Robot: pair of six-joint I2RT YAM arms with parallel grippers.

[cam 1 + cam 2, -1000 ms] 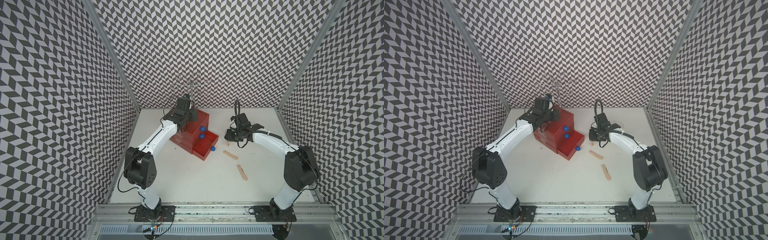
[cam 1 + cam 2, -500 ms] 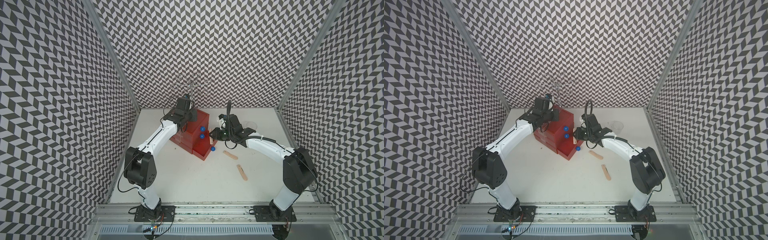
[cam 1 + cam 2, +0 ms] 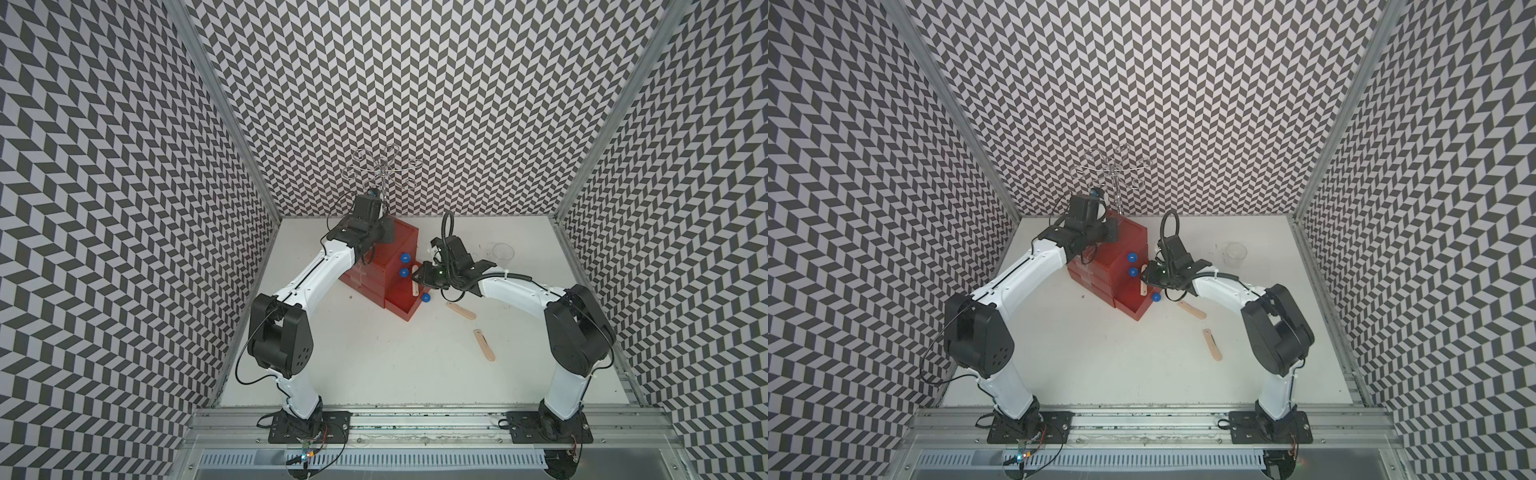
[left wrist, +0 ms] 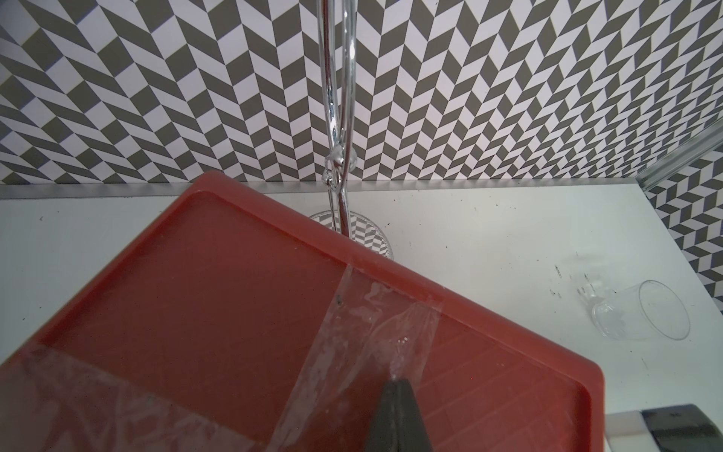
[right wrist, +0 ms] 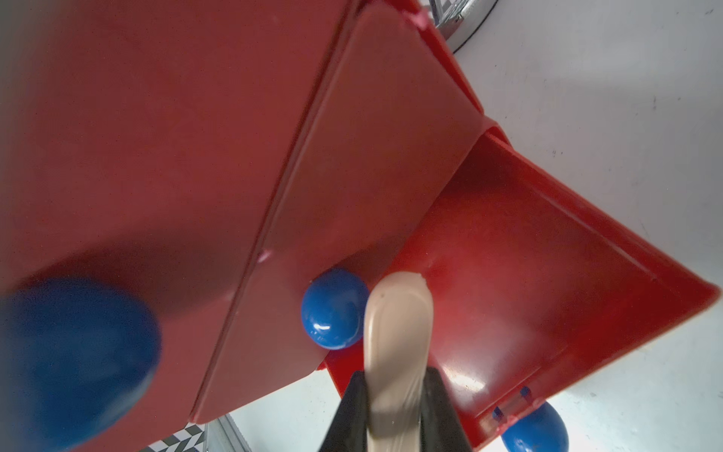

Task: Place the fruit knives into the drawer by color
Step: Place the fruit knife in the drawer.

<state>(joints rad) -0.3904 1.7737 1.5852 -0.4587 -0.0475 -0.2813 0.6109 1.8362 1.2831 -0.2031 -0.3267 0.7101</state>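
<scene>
Top views: both show a white bench (image 3: 374,374) closed in by three walls (image 3: 415,83) with a grey and white chevron pattern. An aluminium rail (image 3: 415,419) along the front carries both arm bases.
Bench surface: matt white with small dark specks. At the back are a chrome wire stand (image 3: 384,174) and, further right, a clear cup (image 3: 503,251).
Cabinet: the cabinet (image 3: 401,241) is red plastic with three stacked drawers, each with a round blue knob. It stands at an angle at the back middle of the bench, with clear tape (image 4: 375,325) across its top.
Bottom drawer: the bottom drawer (image 3: 399,301) stands open toward the front right; the two above it are shut.
Left pincer: the left pincer (image 4: 397,395) is closed on nothing, its tip on the tape on the cabinet top.
Right pincer: the right pincer (image 5: 395,399) grips one end of a pale peach knife (image 5: 397,332).
Held knife: flat with a rounded end, it hangs over the open bottom drawer, just beside the middle knob (image 5: 332,309). Whether it touches the drawer floor I cannot tell.
Loose knives: two more peach knives (image 3: 460,310) (image 3: 484,345) lie flat on the bench to the right of the open drawer, apart from each other.
</scene>
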